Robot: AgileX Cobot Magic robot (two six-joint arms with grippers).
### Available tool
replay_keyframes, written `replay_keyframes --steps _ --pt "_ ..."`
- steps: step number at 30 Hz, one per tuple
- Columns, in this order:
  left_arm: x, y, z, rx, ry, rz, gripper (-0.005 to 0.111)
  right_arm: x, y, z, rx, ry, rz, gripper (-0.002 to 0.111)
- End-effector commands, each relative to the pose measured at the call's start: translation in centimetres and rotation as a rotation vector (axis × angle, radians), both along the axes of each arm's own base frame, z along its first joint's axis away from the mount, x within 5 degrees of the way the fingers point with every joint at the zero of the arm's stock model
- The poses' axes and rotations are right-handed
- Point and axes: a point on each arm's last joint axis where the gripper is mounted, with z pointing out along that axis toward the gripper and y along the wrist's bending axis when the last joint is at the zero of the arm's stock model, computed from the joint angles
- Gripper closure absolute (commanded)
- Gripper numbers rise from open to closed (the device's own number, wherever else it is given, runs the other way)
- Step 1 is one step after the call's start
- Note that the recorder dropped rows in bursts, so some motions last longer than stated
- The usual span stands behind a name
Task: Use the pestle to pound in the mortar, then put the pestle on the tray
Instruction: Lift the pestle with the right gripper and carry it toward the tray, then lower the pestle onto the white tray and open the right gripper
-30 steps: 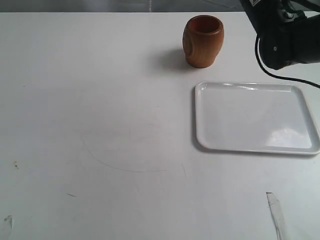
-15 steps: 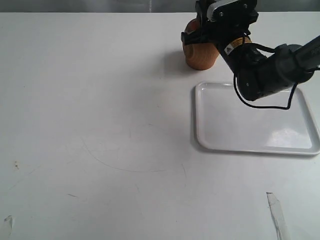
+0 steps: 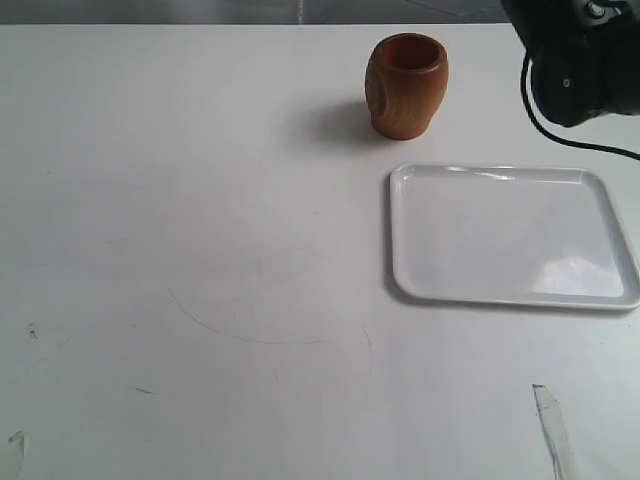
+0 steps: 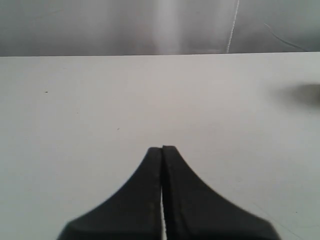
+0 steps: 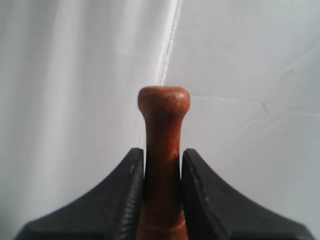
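The reddish-brown wooden mortar (image 3: 406,84) stands upright at the back of the white table, its mouth showing nothing inside. The glossy white tray (image 3: 512,236) lies just in front of it, to the right, with nothing on it. My right gripper (image 5: 162,157) is shut on the pestle (image 5: 163,145), whose small knob sticks out past the fingertips. In the exterior view only the right arm's black body (image 3: 580,60) shows at the top right corner; its jaws and the pestle are out of frame there. My left gripper (image 4: 162,148) is shut on nothing, over bare table.
A strip of clear tape (image 3: 552,425) sticks to the table at the front right. The table's far edge meets a grey wall (image 4: 160,25).
Half a second ago the right arm was down over the mortar. It has since lifted back up and to the right, out of the mortar, much as it stood a second ago.
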Motion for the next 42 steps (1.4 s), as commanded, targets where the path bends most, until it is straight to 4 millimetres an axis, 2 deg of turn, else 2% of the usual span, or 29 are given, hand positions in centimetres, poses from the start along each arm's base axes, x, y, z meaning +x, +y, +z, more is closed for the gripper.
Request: replay_keyframes --steps 1,4,9,10,12,14,16,20,24,27,29,31,34,40,42 --pt "0.0 -0.1 0.0 -0.015 -0.004 -0.006 0.107 0.8 0.4 -3.3 -0.043 0.074 -0.005 0.108" --pt "0.0 -0.1 0.0 -0.015 -0.004 -0.006 0.107 1.6 0.8 -6.4 -0.048 0.124 0.0 0.108" --pt "0.0 -0.1 0.0 -0.015 -0.004 -0.006 0.107 3.4 1.6 -13.1 -0.108 0.308 -0.01 0.108" --pt "0.0 -0.1 0.0 -0.015 -0.004 -0.006 0.107 3.4 1.7 -14.0 -0.13 0.337 -0.004 0.108" --pt "0.0 -0.1 0.0 -0.015 -0.004 -0.006 0.107 3.3 2.0 -14.4 -0.157 0.337 0.023 0.108" --pt "0.0 -0.1 0.0 -0.015 -0.004 -0.006 0.107 3.3 2.0 -13.5 -0.154 0.318 0.027 0.108" --pt "0.0 -0.1 0.0 -0.015 -0.004 -0.006 0.107 3.2 2.0 -11.5 -0.138 0.273 0.028 0.108" --pt "0.0 -0.1 0.0 -0.015 -0.004 -0.006 0.107 2.4 1.5 -4.7 -0.132 0.132 0.015 0.108" --pt "0.0 -0.1 0.0 -0.015 -0.004 -0.006 0.107 0.1 0.3 3.0 -0.197 0.022 -0.016 0.108" --pt "0.0 -0.1 0.0 -0.015 -0.004 -0.006 0.107 -1.7 -0.7 6.4 -0.3 0.055 -0.027 0.108" --pt "0.0 -0.1 0.0 -0.015 -0.004 -0.006 0.107 -2.2 -1.5 7.8 -0.361 0.159 -0.027 0.108" --pt "0.0 -0.1 0.0 -0.015 -0.004 -0.006 0.107 -2.8 -2.2 8.7 -0.436 0.301 -0.019 0.108" --pt "0.0 -0.1 0.0 -0.015 -0.004 -0.006 0.107 -3.8 -2.9 8.5 -0.579 0.54 0.012 0.108" --pt "0.0 -0.1 0.0 -0.015 -0.004 -0.006 0.107 -6.9 -4.1 5.2 -0.957 0.977 0.169 0.108" --pt "0.0 -0.1 0.0 -0.015 -0.004 -0.006 0.107 -7.8 -4.4 4.1 -1.029 1.103 0.235 0.108"
